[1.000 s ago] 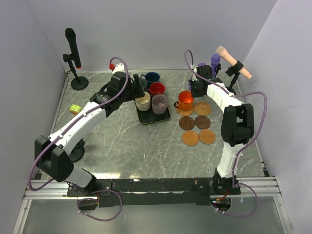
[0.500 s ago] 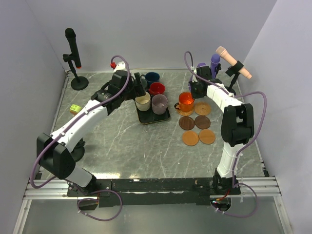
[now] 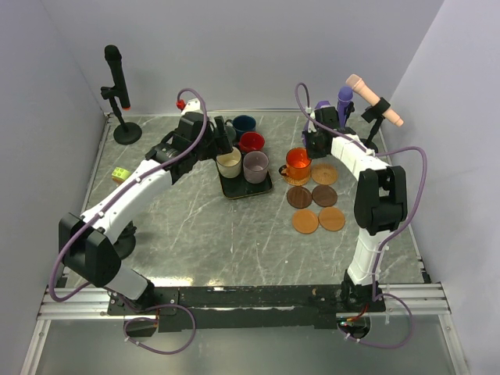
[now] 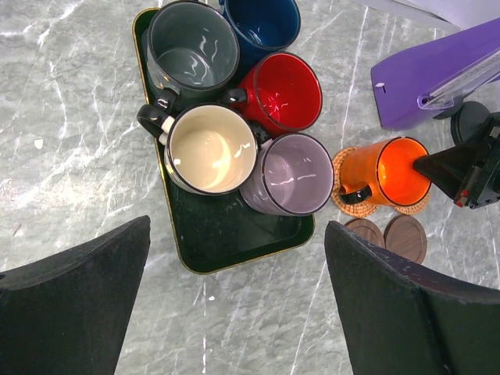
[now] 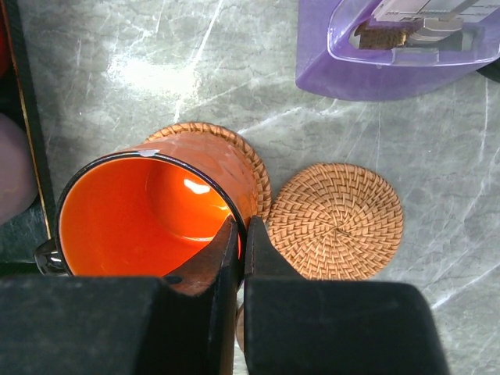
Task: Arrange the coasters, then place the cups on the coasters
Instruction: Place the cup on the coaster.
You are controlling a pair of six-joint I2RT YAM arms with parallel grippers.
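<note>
My right gripper [image 5: 242,234] is shut on the rim of the orange cup [image 5: 148,215], one finger inside and one outside. That cup stands on a woven coaster [image 5: 234,148], with a second woven coaster [image 5: 336,221] bare beside it. Two dark brown coasters [image 3: 299,196] and two more tan ones [image 3: 305,222] lie nearer the arms. My left gripper [image 4: 237,234] hangs open above the near end of the black tray [image 4: 226,242]. The tray holds the cream cup [image 4: 205,148], mauve cup [image 4: 293,173], red cup [image 4: 285,90], grey-green cup [image 4: 191,47] and navy cup [image 4: 262,19].
A purple holder [image 5: 391,47] stands just behind the coasters. A black microphone on a stand [image 3: 117,94] is at the back left and a tan one [image 3: 375,98] at the back right. A yellow-green roll [image 3: 119,173] lies by the left wall.
The left arm has shifted slightly towards the back over the tray, its gripper still open. The right arm and the orange cup have not moved.
</note>
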